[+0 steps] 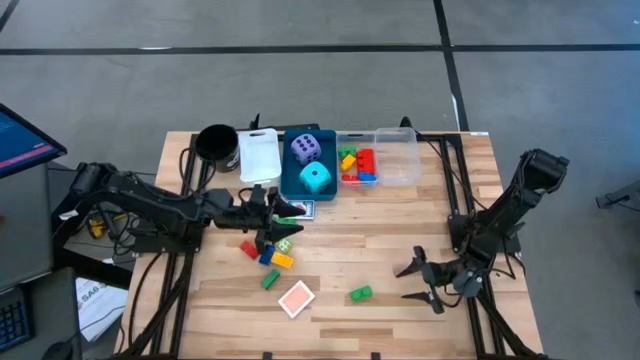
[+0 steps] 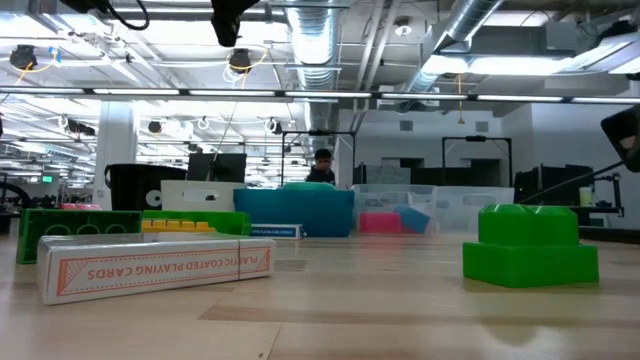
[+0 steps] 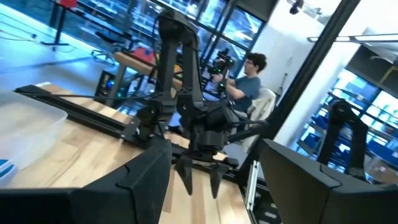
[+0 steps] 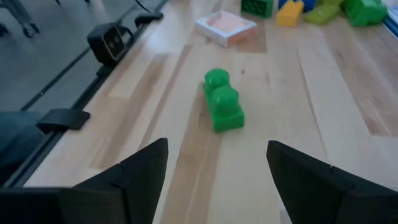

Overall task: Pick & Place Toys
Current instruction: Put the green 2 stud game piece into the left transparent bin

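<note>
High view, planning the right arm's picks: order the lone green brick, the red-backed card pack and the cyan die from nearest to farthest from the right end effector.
1. Lone green brick, just left of the open right end effector.
2. Red-backed card pack, front centre.
3. Cyan die, in the blue bin at the back.

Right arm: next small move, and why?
Probably ease the right claw forward toward the lone green brick. Its fingers are open and empty, and the brick lies straight ahead on bare wood, centered between them, with nothing in the way. The left claw is over the brick pile.

Brick cluster (image 1: 270, 252), lone green brick (image 1: 360, 293), card pack (image 1: 296, 299), binned dice (image 1: 309, 163)
</note>
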Robot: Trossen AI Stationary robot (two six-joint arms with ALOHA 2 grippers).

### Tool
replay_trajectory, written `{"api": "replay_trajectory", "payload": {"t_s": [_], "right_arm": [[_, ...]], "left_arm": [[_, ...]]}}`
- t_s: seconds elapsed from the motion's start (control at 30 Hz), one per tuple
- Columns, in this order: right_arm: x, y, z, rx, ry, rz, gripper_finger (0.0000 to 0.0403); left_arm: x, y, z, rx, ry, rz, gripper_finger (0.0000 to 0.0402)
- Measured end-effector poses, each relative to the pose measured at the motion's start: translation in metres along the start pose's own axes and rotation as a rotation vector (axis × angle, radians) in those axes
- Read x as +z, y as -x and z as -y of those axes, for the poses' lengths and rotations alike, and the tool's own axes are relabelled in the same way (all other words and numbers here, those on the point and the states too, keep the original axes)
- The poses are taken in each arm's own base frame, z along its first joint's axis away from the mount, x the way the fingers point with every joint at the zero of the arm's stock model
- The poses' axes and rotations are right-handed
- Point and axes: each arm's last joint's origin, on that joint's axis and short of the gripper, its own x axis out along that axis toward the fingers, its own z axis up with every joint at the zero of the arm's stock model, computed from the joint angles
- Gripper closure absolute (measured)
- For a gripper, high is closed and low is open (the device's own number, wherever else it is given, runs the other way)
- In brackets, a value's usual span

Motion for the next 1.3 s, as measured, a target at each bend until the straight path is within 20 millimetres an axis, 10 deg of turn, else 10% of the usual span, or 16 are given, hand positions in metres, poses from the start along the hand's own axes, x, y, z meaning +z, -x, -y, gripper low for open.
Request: {"api": "replay_trajectory", "payload": {"t_s": [1.3], "right_arm": [[-0.041, -0.052, 0.031, 0.092, -0.051, 0.066, 0.0133]], "left_arm": [[-0.016, -0.011, 0.003, 0.077, 0.058, 0.04, 0.0165]]}}
